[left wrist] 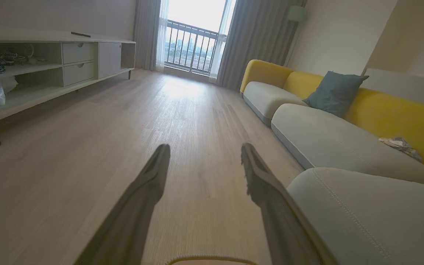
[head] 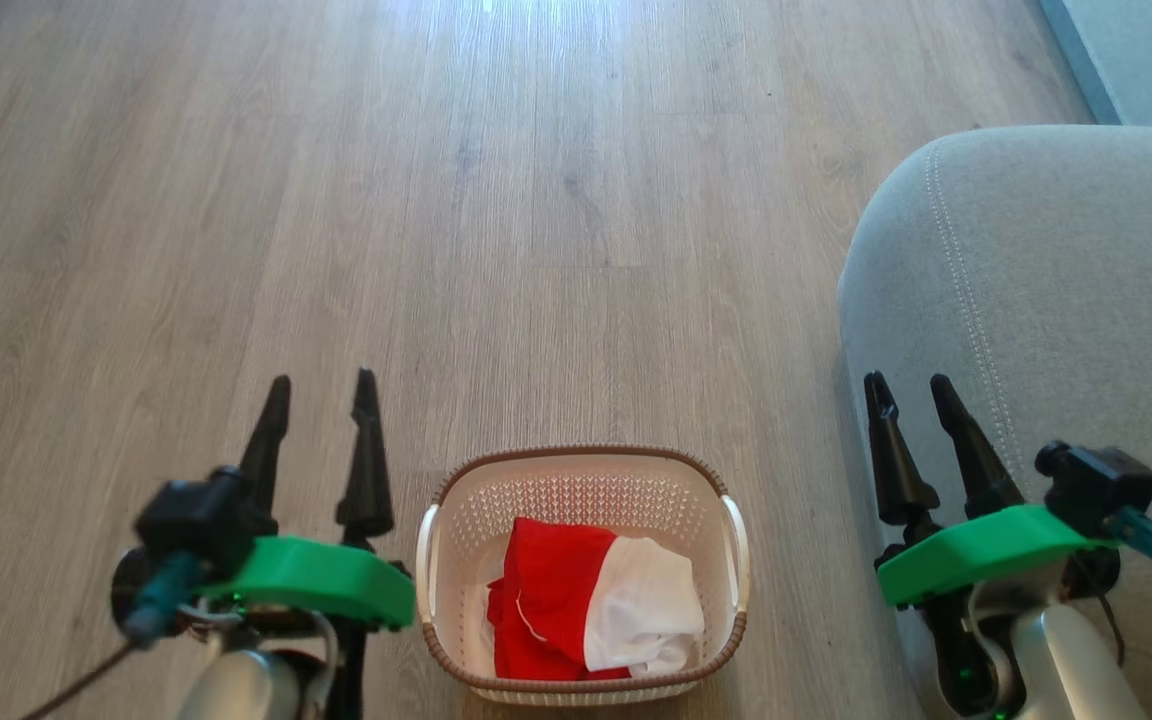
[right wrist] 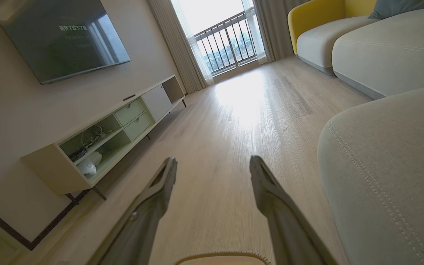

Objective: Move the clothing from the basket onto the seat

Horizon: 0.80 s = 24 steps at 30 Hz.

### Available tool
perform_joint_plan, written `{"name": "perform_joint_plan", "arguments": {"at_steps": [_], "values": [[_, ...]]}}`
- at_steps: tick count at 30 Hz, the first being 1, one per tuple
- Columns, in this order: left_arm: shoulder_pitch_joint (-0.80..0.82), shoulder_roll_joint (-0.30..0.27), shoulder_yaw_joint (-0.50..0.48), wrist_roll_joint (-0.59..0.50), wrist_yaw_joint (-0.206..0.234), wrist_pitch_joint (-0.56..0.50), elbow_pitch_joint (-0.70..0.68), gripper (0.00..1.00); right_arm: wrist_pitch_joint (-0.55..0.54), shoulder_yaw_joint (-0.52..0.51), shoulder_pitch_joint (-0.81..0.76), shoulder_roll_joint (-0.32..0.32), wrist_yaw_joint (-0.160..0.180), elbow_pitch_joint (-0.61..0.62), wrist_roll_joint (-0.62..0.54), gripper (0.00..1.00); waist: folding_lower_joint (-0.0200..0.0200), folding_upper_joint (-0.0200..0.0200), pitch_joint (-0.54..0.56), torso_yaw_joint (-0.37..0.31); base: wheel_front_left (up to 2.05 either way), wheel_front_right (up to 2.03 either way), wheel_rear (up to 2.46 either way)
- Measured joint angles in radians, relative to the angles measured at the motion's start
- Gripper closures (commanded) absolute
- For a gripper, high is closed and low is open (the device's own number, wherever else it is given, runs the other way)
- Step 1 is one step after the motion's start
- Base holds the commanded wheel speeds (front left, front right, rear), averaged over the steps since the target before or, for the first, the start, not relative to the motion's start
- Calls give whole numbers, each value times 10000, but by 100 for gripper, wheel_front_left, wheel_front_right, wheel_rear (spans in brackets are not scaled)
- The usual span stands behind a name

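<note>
The cream basket [head: 456, 520] with a brown rim and white handles stands on the wood floor at the bottom centre of the head view. Inside it lies the clothing [head: 591, 600], red on the left and white on the right. The grey seat [head: 1056, 300] fills the right side, its stitched seam running down its edge. My left gripper [head: 323, 395] hovers open left of the basket, nothing between its fingers. My right gripper [head: 904, 388] is open over the seat's near edge, also holding nothing. The basket rim [left wrist: 212, 259] peeks in at the bottom of both wrist views.
A low TV cabinet [left wrist: 50, 70] stands along the far left wall under a wall screen [right wrist: 57, 36]. A yellow-backed sofa [left wrist: 344, 125] with a blue cushion [left wrist: 333, 92] runs beyond the seat. Bare wood floor [head: 496, 200] stretches ahead toward the balcony door [left wrist: 193, 40].
</note>
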<state>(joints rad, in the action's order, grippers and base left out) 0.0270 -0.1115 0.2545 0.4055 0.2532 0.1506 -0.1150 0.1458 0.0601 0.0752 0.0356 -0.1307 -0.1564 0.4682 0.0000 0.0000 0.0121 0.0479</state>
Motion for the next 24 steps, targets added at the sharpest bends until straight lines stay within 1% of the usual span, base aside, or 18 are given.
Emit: {"name": "perform_joint_plan", "arguments": {"at_steps": [2, 6, 8, 11, 13, 17, 20, 24], "values": [[57, -238, 437, -307, 385, 23, 98, 0, 42, -17, 1, 4, 0, -207, -100, 0, 0, 0, 13, 5, 0, 0, 0], [197, -539, 1172, -635, 1051, 157, 297, 0, 136, -35, 5, 8, 0, -792, -462, 0, 0, 0, 35, 15, 0, 0, 0], [194, -575, 1413, -633, 1204, 194, 416, 0, 221, -81, 10, 8, 0, -1093, -587, 0, 0, 0, 44, 21, 0, 0, 0], [195, -608, 1626, -683, 1212, 282, 596, 0, 324, -150, 23, 10, 0, -1430, -742, 0, 0, 0, 53, 36, 0, 0, 0], [194, -619, 1659, -834, 1285, 341, 725, 0, 364, -150, 81, 10, 0, -1534, -855, 0, 0, 0, 51, 37, 0, 0, 0], [173, -633, 1668, -1168, 1285, 466, 1139, 0, 487, -194, 339, 10, 0, -1802, -1218, 0, 0, 0, 53, 32, 0, 0, 0], [123, -533, 1622, -1271, 1175, 556, 1419, 0, 573, -360, 401, 15, 0, -2268, -1544, 0, 0, 0, 74, 36, 0, 0, 0], [105, -399, 1406, -1810, 984, 690, 1459, 0, 671, -385, 405, 17, 0, -2698, -1883, 0, 0, 0, 90, 31, 0, 0, 0]]}}
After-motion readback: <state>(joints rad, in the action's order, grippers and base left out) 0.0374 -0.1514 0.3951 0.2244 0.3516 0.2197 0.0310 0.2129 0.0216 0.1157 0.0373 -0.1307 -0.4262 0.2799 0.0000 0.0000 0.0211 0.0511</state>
